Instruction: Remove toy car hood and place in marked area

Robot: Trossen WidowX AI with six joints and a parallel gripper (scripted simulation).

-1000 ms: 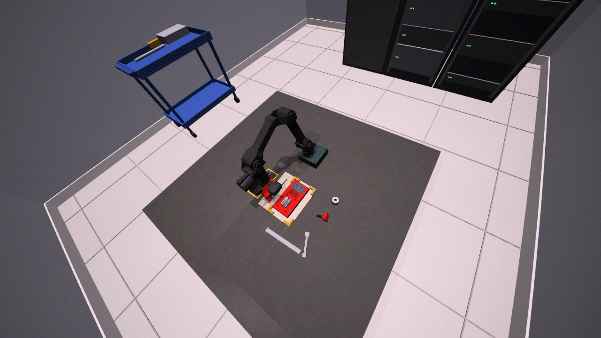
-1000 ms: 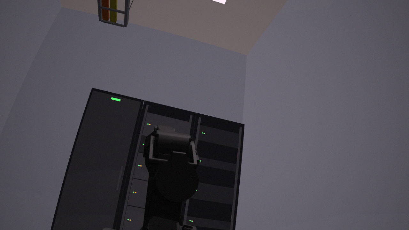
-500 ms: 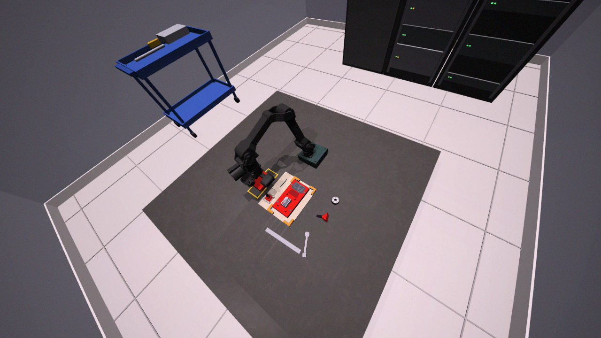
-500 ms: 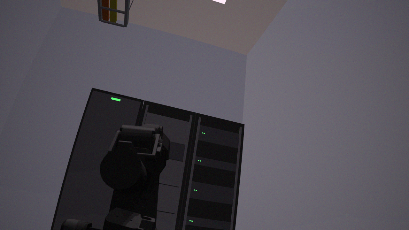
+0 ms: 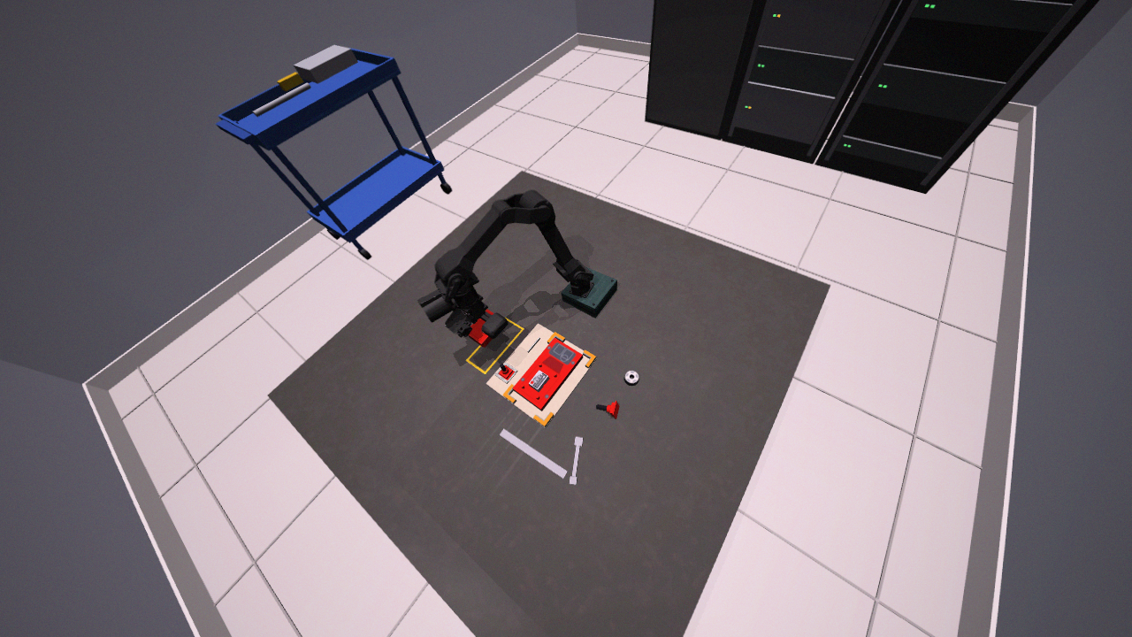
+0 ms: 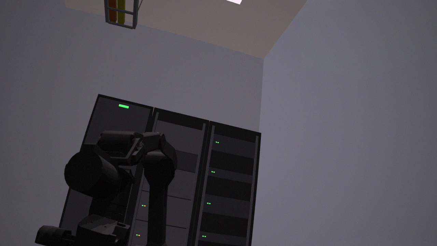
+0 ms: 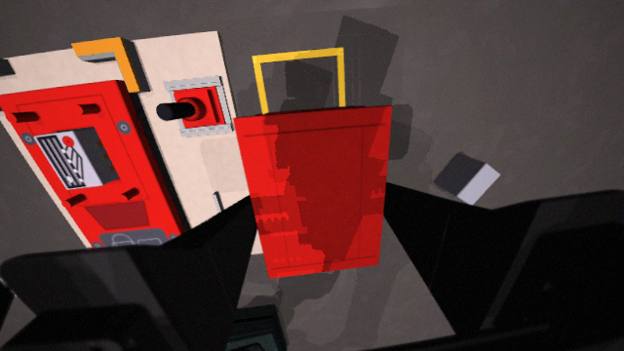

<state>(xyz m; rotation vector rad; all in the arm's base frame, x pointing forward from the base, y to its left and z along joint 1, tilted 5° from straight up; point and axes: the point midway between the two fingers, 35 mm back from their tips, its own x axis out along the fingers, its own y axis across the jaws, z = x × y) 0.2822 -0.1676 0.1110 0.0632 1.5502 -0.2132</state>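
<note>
Jaws (image 5: pixel 481 327) pinch the smooth, flat red rectangular hood (image 5: pixel 479 333) (image 7: pixel 317 190) above grey-brown, matte mat (image 5: pixel 633 507) (image 7: pixel 526 58).

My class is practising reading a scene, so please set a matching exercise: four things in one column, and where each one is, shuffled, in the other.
Things
1. Car hood
2. Red car body
3. Grey box
4. Black robot arm

Places
A. On the upper shelf of the blue cart
B. Mounted on the dark green base
C. Between the fingers of the gripper
D. On the pale board, among orange corner pieces

Right pairs: 1-C, 2-D, 3-A, 4-B
</note>
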